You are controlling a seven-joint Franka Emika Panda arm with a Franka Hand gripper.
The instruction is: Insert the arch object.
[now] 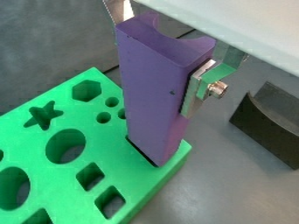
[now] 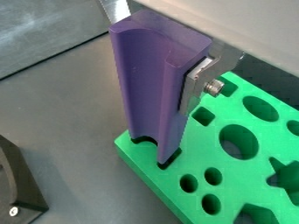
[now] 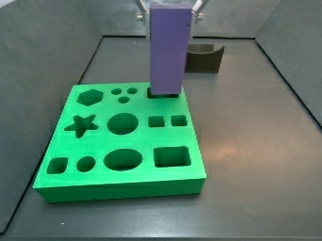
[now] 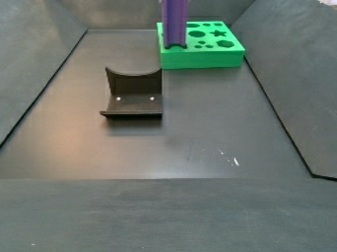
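You see the gripper [image 1: 163,66] closed on the upper part of the arch object [image 1: 155,92], the tall purple block. In both wrist views one silver finger [image 2: 198,80] lies flat against a side face of the block; the opposite finger is hidden behind the block, so you cannot see it. The jaws stand apart only as much as the block is thick.

The arch object hangs upright directly below the gripper. Its lower end is at a corner of the green board [image 3: 120,174], and in a wrist view [image 2: 152,96] the foot seems to sit already a little inside a cut-out at the board's edge. How deep it goes, you cannot tell. In a side view [image 3: 169,49] the block stands straight at the far edge of the board.

The other holes of the board, a star, circles, squares and a hexagon, spread away from the gripper and are open.

The dark block with the curved notch [image 4: 132,94] rests on the counter [image 4: 198,167], well apart from the gripper and the board. In a wrist view [image 1: 271,122] it appears just beside the gripper's side, not touching anything.
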